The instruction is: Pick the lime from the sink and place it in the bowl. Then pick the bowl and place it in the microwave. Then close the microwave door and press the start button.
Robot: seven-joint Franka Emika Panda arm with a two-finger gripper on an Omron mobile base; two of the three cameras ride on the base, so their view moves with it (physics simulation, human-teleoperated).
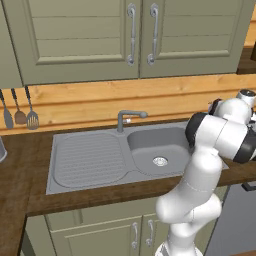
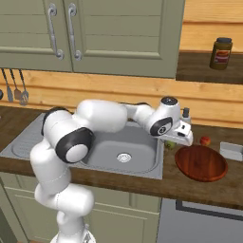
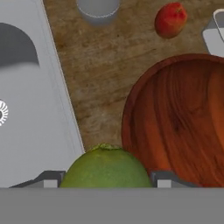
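Table [image 2: 142,182]: dark wood top carrying all items below; pale wood backsplash behind.

Sink [image 1: 100,160]: grey steel, ribbed drainboard to one side, single basin with round drain [image 2: 124,157]; tap [image 1: 127,119] at the rear rim; basin bare of fruit.

Bowl [image 2: 201,163]: wide, shallow, glossy reddish-brown, standing on the table just beside the sink's edge; nothing in it; judged rigid and smooth, likely slippery, best taken at the rim.

Jar [image 2: 220,53]: amber, dark lid, on a raised shelf, well apart.

Lime [image 3: 106,168]: round, green, pebbled skin; clamped between the fingers [image 3: 50,180], which stand wide on either side of it; in the hand view it sits above the table strip between sink and bowl, near the bowl's rim but not yet over its middle; judged light, firm, inclined to roll, best held across its widest girth as now.

Small red fruit [image 2: 205,140]: on the table beyond the bowl, apart from it.
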